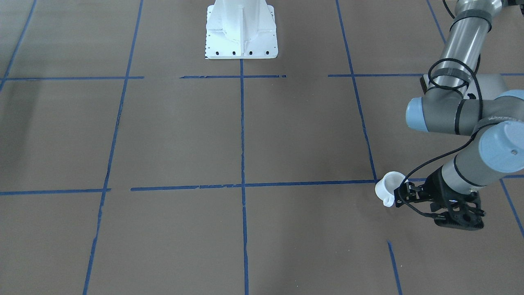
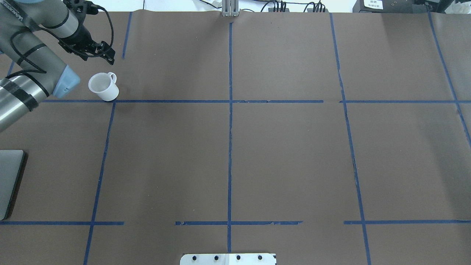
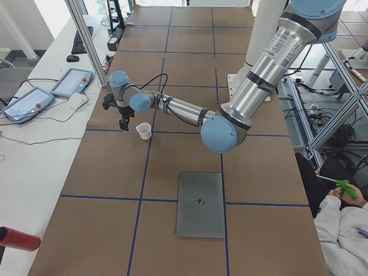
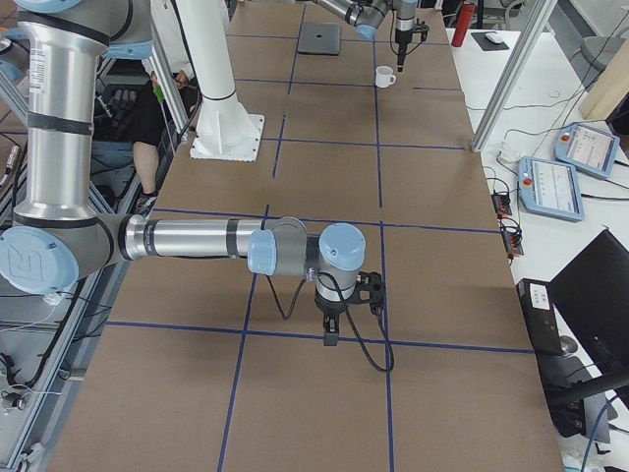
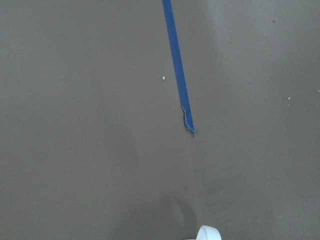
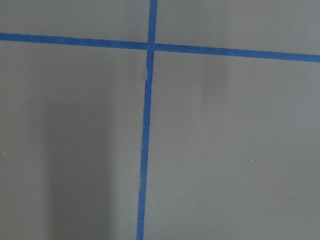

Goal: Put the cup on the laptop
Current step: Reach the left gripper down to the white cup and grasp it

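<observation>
The cup (image 2: 103, 86) is a small white mug that stands upright on the brown table, handle toward the far side. It also shows in the front view (image 1: 389, 189), the left side view (image 3: 144, 131), and as a rim at the bottom of the left wrist view (image 5: 207, 233). My left gripper (image 2: 107, 55) hangs just beyond the cup, apart from it, its fingers wide open and empty. The laptop (image 3: 200, 204) lies closed and flat nearer the robot, at the overhead view's left edge (image 2: 9, 176). My right gripper (image 4: 329, 332) hangs far off over bare table; it is empty, but I cannot tell whether it is open or closed.
The white robot base (image 1: 241, 32) stands at the table's middle edge. Blue tape lines (image 2: 230, 101) cross the brown cover. A side table beyond the cup holds pendants (image 3: 72, 82) and a red bottle (image 3: 17, 238). A person (image 3: 339, 224) sits beside the robot.
</observation>
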You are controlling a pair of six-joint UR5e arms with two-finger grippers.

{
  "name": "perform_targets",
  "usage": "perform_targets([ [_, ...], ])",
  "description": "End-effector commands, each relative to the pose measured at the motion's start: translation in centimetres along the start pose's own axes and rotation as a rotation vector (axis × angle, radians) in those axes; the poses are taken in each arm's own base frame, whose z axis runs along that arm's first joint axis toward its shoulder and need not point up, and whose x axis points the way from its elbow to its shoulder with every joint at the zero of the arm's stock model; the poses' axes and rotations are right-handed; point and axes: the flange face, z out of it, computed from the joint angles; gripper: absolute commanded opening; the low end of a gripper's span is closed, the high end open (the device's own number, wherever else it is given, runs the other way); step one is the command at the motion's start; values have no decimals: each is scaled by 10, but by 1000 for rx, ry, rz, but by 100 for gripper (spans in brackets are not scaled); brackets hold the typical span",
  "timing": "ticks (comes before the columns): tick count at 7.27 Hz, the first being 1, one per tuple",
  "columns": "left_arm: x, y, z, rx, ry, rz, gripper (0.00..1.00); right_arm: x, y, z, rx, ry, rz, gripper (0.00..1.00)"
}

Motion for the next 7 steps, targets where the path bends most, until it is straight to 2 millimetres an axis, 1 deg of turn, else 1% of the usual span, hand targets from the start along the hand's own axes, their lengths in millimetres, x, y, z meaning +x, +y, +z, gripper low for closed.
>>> perform_targets([
  [1,13,12,35,-35,-4,21,99,0,0,0,0,0,1,100],
  [2,17,14,39,-41,-2,29,97,0,0,0,0,0,1,100],
  [3,17,14,39,-43,-2,29,77,0,0,0,0,0,1,100],
  [4,17,17,44,-58,-3,25,40,0,0,0,0,0,1,100],
  [5,15,18,46,-73,-8,15,0,0,0,0,0,0,1,100],
  [6,13,19,48,-99,-24,-6,0,0,0,0,0,0,1,100],
  [7,17,14,45,-102,-27,-10,0,0,0,0,0,2,1,100],
])
